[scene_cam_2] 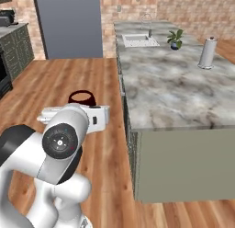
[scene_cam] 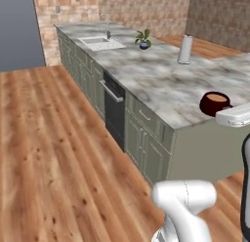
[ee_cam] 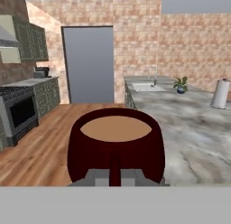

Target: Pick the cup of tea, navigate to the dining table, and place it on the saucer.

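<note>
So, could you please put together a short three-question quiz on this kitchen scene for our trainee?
1. True or false: the end effector is shut on the cup of tea.
2. What stands nearest the sink? A) potted plant B) white canister C) stove
3. Fill in: the cup holds brownish ____.

Key: 1 true; 2 A; 3 tea.
</note>
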Robot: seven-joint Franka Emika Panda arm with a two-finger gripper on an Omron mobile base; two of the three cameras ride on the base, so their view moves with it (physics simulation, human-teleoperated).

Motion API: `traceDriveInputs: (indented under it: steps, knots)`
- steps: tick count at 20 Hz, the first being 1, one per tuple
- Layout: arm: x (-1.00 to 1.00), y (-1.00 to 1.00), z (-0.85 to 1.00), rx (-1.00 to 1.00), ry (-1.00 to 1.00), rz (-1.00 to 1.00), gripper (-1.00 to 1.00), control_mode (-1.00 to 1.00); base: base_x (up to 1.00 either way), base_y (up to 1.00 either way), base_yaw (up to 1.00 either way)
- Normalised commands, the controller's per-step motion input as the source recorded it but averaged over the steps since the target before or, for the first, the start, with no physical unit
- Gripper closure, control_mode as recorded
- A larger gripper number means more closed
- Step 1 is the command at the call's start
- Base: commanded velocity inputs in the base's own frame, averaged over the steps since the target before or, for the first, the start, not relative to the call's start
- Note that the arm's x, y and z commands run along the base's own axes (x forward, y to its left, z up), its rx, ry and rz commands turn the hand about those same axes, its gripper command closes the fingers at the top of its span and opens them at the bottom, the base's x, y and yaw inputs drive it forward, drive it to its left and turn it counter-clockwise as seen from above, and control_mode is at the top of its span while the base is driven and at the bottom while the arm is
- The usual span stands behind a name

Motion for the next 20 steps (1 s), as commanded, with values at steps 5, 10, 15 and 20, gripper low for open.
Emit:
traceDriveInputs:
  steps: [5, 10, 15, 20]
  knots:
    - [0.00, 0.00, 0.00, 0.00, 0.00, 0.00, 1.00, 1.00, 0.15, -0.44, -0.19]
    - [0.00, 0.00, 0.00, 0.00, 0.00, 0.00, 1.00, 1.00, 0.18, -0.44, -0.19]
    - [0.00, 0.00, 0.00, 0.00, 0.00, 0.00, 1.00, 1.00, 0.25, -0.56, -0.16]
    - [0.00, 0.00, 0.00, 0.00, 0.00, 0.00, 1.00, 1.00, 0.29, -0.65, -0.12]
